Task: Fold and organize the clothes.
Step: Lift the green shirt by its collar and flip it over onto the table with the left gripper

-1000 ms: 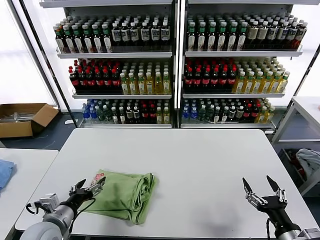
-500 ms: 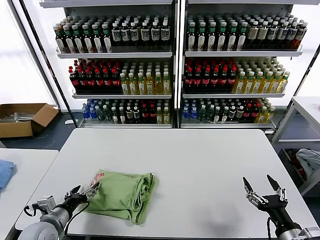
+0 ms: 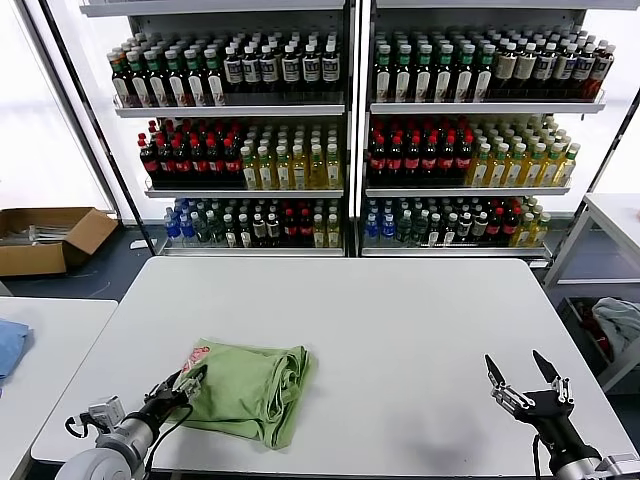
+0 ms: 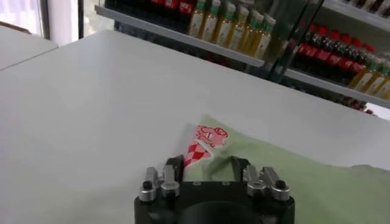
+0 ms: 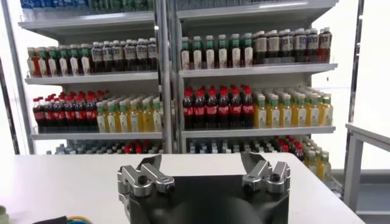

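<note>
The light green polo shirt lies folded on the white table, at its front left, with the red-and-white checkered print at its left corner. My left gripper is low at the shirt's left edge; in the left wrist view it is open, its fingers either side of the fabric just below the print. My right gripper is open and empty above the table's front right; it also shows in the right wrist view.
Shelves of bottles stand behind the table. A blue cloth lies on a side table at the left. A pale fabric bundle sits at the right. A cardboard box is on the floor at the left.
My left arm has dropped lower and shifted slightly right, its fingers staying at the shirt's left edge. The shirt and my right arm have not moved.
</note>
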Tool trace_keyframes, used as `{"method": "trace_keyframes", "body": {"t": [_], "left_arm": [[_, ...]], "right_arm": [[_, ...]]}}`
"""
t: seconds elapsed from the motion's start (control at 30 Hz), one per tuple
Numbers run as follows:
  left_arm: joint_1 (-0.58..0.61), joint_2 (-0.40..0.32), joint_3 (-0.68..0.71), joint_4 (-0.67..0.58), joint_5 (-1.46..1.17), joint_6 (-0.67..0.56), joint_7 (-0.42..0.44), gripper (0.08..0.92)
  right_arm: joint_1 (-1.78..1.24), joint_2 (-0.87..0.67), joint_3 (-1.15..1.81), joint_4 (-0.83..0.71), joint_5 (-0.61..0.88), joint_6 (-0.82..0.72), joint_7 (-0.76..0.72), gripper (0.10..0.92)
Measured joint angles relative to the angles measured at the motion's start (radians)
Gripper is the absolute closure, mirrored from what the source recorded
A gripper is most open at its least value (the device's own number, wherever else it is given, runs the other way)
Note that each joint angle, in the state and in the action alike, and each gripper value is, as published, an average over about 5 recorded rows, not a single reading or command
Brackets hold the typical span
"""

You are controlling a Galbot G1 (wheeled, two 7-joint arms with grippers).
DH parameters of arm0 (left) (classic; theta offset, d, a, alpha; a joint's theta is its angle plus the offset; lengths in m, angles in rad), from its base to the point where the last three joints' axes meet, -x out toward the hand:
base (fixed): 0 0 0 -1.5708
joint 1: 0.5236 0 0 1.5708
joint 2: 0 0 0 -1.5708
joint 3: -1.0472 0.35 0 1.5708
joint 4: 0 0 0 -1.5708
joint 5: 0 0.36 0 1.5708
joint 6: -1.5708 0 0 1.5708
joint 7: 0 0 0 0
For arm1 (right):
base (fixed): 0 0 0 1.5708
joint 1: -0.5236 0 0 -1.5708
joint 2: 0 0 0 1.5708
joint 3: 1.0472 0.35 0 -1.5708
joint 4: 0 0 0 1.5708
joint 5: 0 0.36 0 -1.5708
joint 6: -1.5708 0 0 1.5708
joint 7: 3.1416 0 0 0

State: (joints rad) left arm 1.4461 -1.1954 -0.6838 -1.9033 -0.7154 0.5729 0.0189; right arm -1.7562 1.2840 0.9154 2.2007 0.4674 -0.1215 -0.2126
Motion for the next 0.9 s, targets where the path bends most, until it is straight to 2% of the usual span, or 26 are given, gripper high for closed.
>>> {"method": "trace_keyframes", "body": {"t": [0.43,0.63,0.9], "left_arm": [[0.008,-0.038,-0.005,-0.007,-0.023,-0.009,-0.022,0.855],[0.02,-0.024,-0.076,-0.008,-0.049,-0.017,-0.034,0.882],[0.024,0.06,-0.247,0.004,-0.081,-0.022,-0.033,0.882]], "right_arm": [[0.003,-0.005,0.005,0.011,0.003,-0.006,0.0,0.203],[0.013,-0.02,0.021,-0.001,0.035,-0.013,-0.003,0.203],[0.043,-0.064,0.053,-0.06,0.132,-0.027,-0.005,0.203]]}}
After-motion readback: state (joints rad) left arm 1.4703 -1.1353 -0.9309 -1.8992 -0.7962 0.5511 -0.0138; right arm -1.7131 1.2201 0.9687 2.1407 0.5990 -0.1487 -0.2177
